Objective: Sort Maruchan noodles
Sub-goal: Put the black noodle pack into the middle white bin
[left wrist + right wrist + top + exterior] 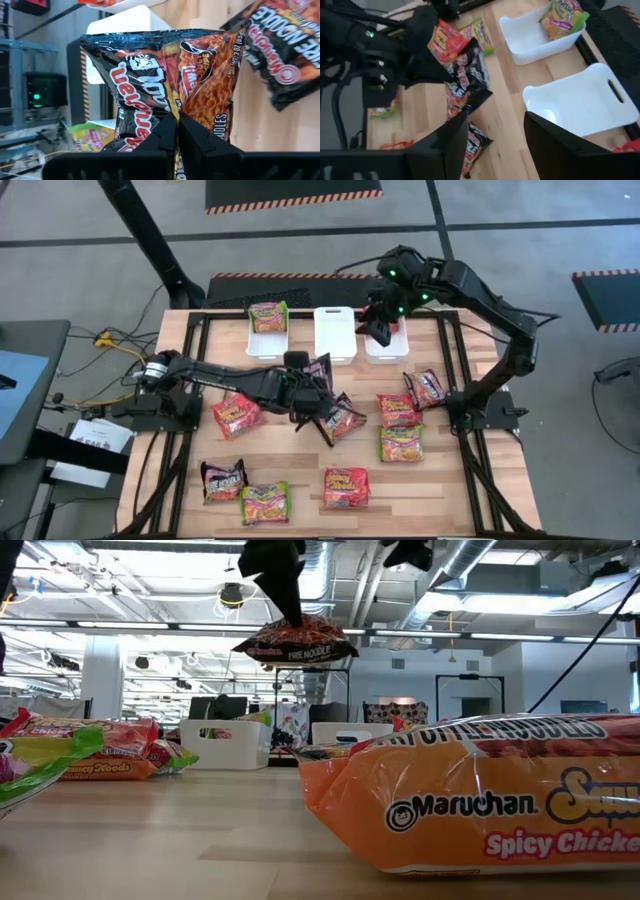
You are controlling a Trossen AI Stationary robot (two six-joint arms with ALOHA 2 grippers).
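The left gripper (176,131) has its jaws pinched shut on the middle of the back seam of a black Maruchan Fire Noodle packet (170,75), which hangs clear of the worktop (300,470) over its middle, a little short of the three white tubs along the far edge. The grip is thin, only a strip of crinkly wrapper, so the packet could slide out or twist on the way to a tub and fall among the loose packets below. A second black packet (318,368) lies just beside the gripper and could be dragged along if the arm sweeps low. The right gripper (378,323) hovers over the right tub (386,346) with its jaws wide and nothing between them. It sits near the middle tub (335,335), so if that is where the black packet belongs, the two arms could crowd each other at the far edge. The left tub (267,337) already holds a green-edged packet (268,316), and a mistaken drop there would mix the kinds. Other packets remain scattered toward the near and right edges, so much sorting is left. On the held packet, "Maruchan" and part of "NOODLES" read in the left wrist view, and "FIRE NOODLE" in the low view. The orange packet (480,800) closest to the low camera reads "Maruchan" and "Spicy Chicke", the last word cut off.
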